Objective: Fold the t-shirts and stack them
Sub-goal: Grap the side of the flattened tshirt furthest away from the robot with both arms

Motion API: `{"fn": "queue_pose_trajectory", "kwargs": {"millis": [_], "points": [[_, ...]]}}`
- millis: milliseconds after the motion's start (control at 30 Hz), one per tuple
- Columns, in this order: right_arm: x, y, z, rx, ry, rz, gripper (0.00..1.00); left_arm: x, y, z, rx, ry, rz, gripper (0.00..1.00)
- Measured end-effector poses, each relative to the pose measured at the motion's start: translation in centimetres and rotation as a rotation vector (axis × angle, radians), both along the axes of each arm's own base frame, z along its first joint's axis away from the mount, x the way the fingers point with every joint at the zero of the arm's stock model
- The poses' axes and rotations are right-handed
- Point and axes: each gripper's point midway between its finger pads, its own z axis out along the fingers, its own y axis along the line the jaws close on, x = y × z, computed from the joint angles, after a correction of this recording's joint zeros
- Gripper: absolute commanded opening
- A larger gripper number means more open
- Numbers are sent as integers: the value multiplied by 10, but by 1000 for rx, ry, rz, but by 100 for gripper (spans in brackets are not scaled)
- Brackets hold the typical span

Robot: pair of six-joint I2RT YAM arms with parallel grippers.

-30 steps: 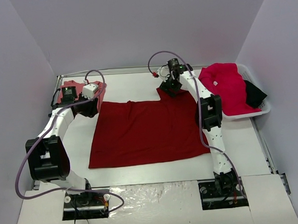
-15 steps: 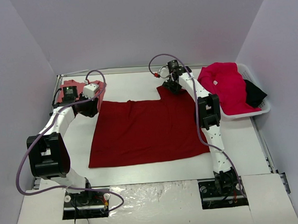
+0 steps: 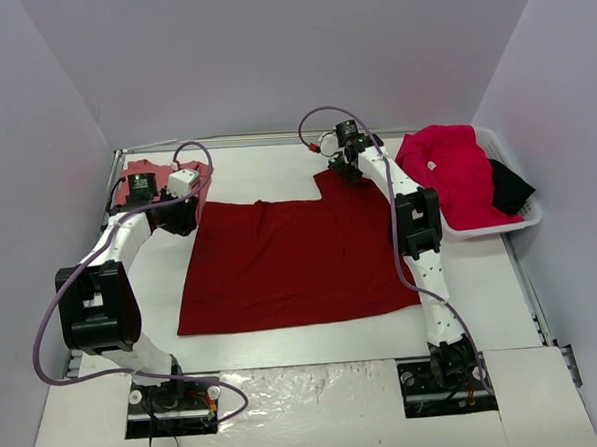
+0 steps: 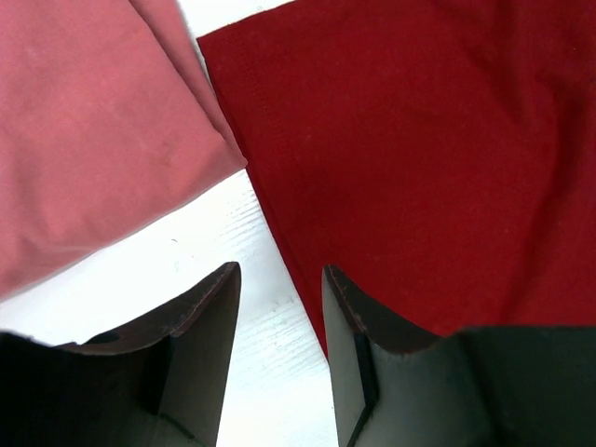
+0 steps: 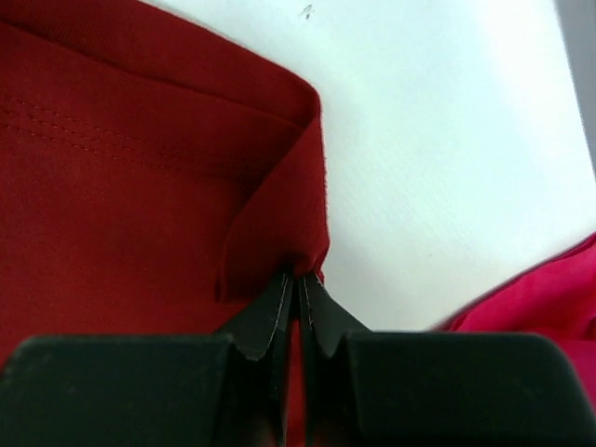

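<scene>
Overhead: crimson t-shirt (image 3: 291, 269) flat mid-frame on desk (image 3: 256, 176), limp, light; long axis left-right, flap poking toward upper right.
Left wrist: left claw (image 4: 279, 279) half-spread, empty, straddling crimson edge beside salmon t-shirt (image 4: 93, 140).
Right wrist: right claw (image 5: 298, 279) pinched closed on flap's folded corner; hems likely best grip.

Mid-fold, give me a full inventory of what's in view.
crimson t-shirt: one, dark red, spread flat at table centre
salmon t-shirt: one, faded pink, far left, beside the crimson one
raspberry t-shirt: one, pink-red, heaped in the basket
black cloth: one, black, in the basket
basket: one, white, far right
table: one, white, under everything
left claw: one, dark, open over bare table between two shirts
right claw: one, dark, shut on crimson t-shirt's far edge
</scene>
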Motion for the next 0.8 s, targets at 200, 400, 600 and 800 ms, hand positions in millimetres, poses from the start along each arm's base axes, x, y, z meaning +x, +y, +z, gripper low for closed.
{"fn": "queue_pose_trajectory", "kwargs": {"millis": [200,400,600,800], "points": [[-4,-6,-10,-5,12,-11,0,15,-1,-4,0,10,-20,50],[-5,-11,-10,-3,10,-22,0,62,-10,-3,-50,-1,-90,50],[-4,-14,-10,-4,8,-28,0,83,-32,-25,-121,86,-232,43],[-4,-14,-10,-5,7,-29,0,70,-53,-66,-112,211,-352,43]]}}
